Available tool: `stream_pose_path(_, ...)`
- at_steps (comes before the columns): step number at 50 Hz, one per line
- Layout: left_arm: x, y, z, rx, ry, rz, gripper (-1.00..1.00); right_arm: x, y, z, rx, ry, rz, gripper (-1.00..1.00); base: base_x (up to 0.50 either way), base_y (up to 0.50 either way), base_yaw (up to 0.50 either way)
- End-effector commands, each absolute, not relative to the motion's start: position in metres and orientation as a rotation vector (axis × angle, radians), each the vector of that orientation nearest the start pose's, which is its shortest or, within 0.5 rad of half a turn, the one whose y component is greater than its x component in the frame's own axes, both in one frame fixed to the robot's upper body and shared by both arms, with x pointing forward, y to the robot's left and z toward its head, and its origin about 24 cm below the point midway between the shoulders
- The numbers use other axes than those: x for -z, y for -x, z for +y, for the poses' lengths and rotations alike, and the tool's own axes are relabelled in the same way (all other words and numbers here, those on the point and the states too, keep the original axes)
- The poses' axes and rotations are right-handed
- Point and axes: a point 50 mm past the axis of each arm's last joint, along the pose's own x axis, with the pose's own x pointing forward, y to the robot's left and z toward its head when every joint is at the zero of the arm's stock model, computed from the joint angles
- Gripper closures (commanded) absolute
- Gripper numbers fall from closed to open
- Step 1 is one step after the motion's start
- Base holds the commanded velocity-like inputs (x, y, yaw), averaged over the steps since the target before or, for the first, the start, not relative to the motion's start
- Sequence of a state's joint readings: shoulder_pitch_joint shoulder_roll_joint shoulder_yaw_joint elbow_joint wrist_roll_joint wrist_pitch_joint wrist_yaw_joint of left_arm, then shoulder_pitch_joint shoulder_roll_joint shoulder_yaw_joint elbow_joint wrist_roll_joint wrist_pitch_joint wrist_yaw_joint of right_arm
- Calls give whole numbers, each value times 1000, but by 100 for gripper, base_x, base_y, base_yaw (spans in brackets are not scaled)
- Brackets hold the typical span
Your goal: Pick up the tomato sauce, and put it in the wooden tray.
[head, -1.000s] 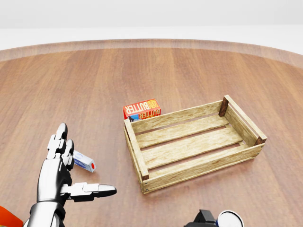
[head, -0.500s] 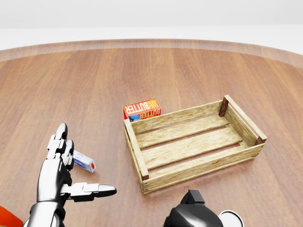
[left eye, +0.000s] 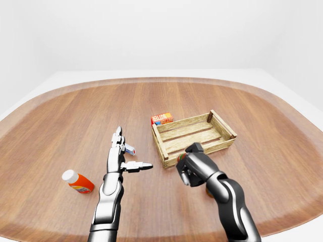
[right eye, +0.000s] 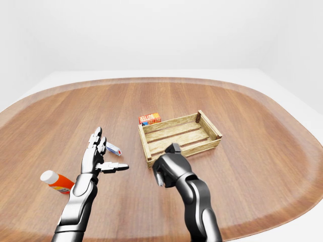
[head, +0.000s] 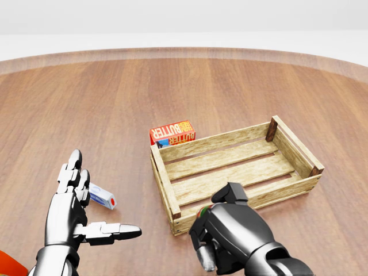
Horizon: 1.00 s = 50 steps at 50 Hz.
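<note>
The left hand (head: 77, 215) is raised with its silver fingers (head: 72, 172) straight and spread, the thumb jutting out sideways toward the head view's right, forearm rising from the lower left corner. The right hand (head: 227, 233) is a dark fist, fingers curled tight, apparently round something red and green, though little of it shows; its forearm bends up from the lower right.
</note>
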State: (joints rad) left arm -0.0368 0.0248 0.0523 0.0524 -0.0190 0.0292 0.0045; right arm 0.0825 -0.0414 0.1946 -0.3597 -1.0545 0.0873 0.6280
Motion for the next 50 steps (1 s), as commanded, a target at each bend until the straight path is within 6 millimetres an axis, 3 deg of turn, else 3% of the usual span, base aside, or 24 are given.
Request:
stream_pose_path(1,-36,-260,164,-47,-3,45,-100,-108,-234,-108,-452,1106,-44,100,0,0,0)
stream_pose_path(22,-36,-260,164,-48,-3,45,-100,-154,-251,-114,-362,1143,-189,100,0,0,0)
stream_pose_path(36,-36,-260,164,-47,-3,45,-100,-164,-267,-120,-338,1156,-203,100,0,0,0)
stream_pose_path(50,-36,-260,164,-47,-3,45,-100,-169,-306,-136,-288,1142,-180,100,0,0,0)
